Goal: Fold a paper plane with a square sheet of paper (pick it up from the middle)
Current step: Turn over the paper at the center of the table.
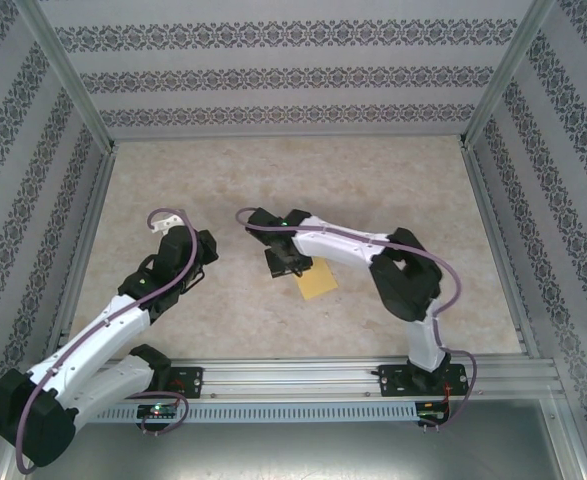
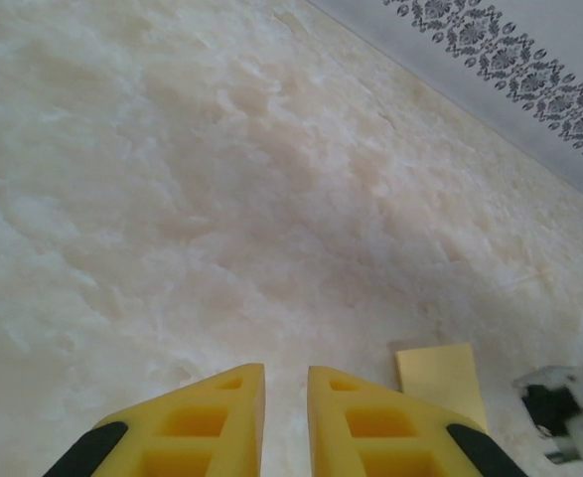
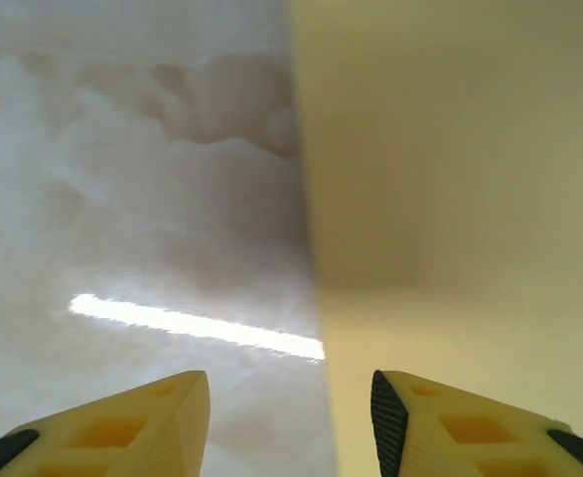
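The yellow-orange sheet of paper (image 1: 319, 283) lies flat near the middle of the table (image 1: 373, 180), a little toward the right arm's side. From overhead it looks like a small rectangle set at a slant, its upper left corner hidden beneath the right gripper (image 1: 287, 264). The overhead camera shows that dark wrist block over the corner but not how the jaws stand. The right wrist camera answers that: the right gripper (image 3: 289, 397) is parted fairly wide and holds nothing. One yellow finger (image 3: 470, 427) is over the paper (image 3: 450, 199), the other over bare marbled table, and the paper's straight left edge runs up between them. Up close the sheet is darker in its upper half than its lower; I cannot tell whether that is shadow or a fold. A bright streak of light (image 3: 192, 323) lies on the table beside the edge. The left arm (image 1: 153, 285) sits well apart to the left, bent over bare table. Its own camera shows the left gripper (image 2: 286, 417) with only a narrow slit between the two yellow fingers (image 2: 207, 427) and nothing in it. From there the paper (image 2: 440, 383) is a plain strip off to the right, with a blurred black-and-white piece of the right arm (image 2: 561, 409) just beyond it. The patterned wall (image 2: 510, 50) shows at the far corner.
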Available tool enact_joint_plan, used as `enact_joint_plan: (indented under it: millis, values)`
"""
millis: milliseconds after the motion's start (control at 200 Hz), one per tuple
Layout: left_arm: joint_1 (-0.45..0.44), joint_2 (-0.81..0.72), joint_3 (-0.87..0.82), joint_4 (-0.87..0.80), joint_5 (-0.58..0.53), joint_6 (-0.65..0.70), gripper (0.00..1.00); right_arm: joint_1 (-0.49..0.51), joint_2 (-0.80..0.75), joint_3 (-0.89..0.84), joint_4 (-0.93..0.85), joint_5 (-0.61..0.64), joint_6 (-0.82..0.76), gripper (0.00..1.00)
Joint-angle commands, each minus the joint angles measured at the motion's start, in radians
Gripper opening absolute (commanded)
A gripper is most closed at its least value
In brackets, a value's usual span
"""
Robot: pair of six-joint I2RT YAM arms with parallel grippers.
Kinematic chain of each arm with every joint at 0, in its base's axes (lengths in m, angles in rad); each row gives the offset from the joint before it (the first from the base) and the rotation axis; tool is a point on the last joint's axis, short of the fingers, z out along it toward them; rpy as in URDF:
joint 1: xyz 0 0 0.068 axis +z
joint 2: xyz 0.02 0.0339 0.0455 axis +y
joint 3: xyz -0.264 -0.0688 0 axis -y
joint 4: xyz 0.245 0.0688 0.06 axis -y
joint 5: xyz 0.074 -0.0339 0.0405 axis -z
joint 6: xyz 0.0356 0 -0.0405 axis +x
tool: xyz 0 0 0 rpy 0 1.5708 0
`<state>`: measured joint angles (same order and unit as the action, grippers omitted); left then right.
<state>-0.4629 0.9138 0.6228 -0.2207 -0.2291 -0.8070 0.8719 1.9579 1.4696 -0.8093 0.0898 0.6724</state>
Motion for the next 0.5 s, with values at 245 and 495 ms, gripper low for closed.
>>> enact_joint_plan:
  millis: [245,495]
  values:
    - [0.007,0.251,0.1,0.102,0.274,0.054,0.25,-0.268,-0.369,-0.562,0.587,-0.444,0.03,0.37]
    - [0.007,0.392,0.147,0.151,0.381,0.019,0.25,-0.281,-0.328,-0.699,0.715,-0.517,0.056,0.18]
